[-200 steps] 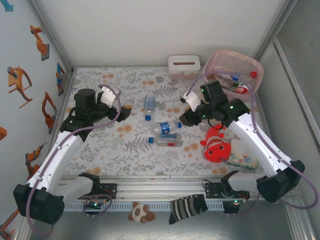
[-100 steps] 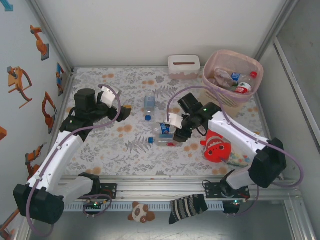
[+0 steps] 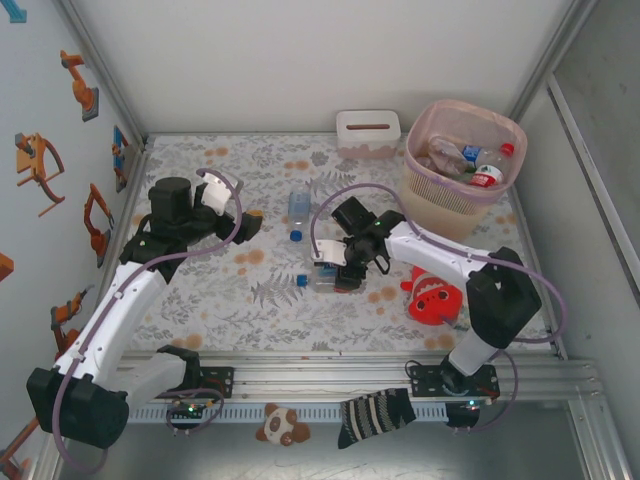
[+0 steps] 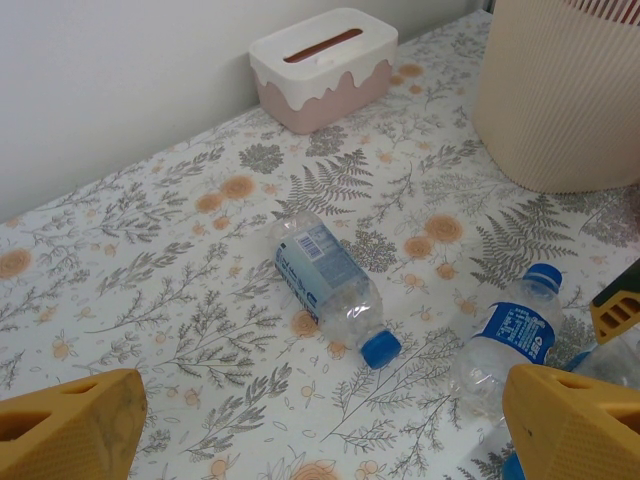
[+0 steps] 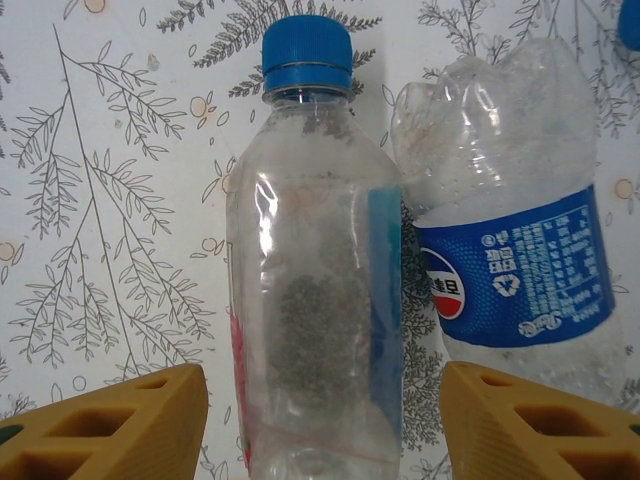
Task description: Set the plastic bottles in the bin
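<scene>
The right hand (image 5: 320, 425) hangs low over the middle of the surface (image 3: 250, 300). Its fingers are apart and straddle a clear bottle (image 5: 310, 280) lying flat, with neither finger touching it. A crushed bottle (image 5: 520, 260) with a blue label lies against that bottle's side, under the line of one finger.

To grip well, I judge the hand should shift toward the bare side so that finger drops into the seam between the two bottles. It should then close gently across the clear bottle's body, since thin plastic will likely buckle or squirt out. A plush (image 3: 432, 292) sits just right of the pair, out of the way.

Further left, the left hand (image 4: 320, 430) hovers with fingers wide apart, holding nothing. Another bottle (image 4: 325, 275) lies beyond it.

At the far right stands the bin (image 3: 440, 200), with several bottles (image 3: 470, 165) inside. The lift must clear its rim.
</scene>
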### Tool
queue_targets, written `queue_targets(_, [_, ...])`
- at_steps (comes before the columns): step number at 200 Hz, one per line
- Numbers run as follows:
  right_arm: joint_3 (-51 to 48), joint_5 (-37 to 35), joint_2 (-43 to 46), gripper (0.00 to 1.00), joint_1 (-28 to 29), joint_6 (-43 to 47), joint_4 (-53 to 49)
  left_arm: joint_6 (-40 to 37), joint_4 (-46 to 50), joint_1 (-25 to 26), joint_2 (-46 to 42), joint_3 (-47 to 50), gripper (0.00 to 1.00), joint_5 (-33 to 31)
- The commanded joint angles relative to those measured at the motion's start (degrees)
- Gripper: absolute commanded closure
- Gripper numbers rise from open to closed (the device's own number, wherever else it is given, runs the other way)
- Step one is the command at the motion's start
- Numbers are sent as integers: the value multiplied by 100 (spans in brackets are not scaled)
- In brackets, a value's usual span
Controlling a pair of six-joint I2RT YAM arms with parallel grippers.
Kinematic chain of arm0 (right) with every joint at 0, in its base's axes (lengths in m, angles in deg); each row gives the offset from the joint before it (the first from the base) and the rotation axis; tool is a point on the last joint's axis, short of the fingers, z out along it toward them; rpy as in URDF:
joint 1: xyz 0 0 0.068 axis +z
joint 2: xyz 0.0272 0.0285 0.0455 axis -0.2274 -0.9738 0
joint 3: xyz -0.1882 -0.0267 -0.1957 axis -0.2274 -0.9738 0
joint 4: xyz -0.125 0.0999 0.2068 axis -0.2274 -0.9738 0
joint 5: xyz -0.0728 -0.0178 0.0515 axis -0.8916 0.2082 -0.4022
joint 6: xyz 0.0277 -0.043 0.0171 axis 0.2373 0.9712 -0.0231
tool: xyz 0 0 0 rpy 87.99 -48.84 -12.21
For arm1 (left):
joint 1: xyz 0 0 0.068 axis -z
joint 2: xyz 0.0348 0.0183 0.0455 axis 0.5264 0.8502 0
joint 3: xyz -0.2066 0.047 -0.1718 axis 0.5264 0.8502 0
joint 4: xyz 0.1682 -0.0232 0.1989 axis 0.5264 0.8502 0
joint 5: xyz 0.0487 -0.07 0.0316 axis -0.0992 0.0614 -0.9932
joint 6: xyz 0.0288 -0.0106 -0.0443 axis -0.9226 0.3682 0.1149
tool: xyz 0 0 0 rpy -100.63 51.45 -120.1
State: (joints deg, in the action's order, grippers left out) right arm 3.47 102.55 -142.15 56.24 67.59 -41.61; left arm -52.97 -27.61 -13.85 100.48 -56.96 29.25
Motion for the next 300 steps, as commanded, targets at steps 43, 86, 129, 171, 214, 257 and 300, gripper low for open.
queue_targets(43, [-359, 88, -265, 34, 68, 153, 476, 73, -79, -34, 31, -21, 8, 55])
queue_targets(86, [-458, 72, -488, 33, 76, 123, 742, 73, -70, -33, 52, -30, 8, 65])
queue_targets(129, [-388, 100, -635, 38, 69, 94, 754, 73, -76, -33, 60, -21, 8, 64])
queue_targets(171, [-335, 199, -604, 46, 68, 96, 639, 77, -78, -36, 65, -30, 8, 73])
queue_targets(214, [-276, 321, -399, 51, 73, 105, 437, 82, -86, -33, 59, -21, 8, 73])
queue_targets(257, [-128, 406, 38, 51, 67, 84, 86, 82, -90, -33, 83, -37, 8, 99])
queue_targets(300, [166, 532, 599, 51, -34, -116, -286, 82, -102, -33, 67, -26, 8, 84])
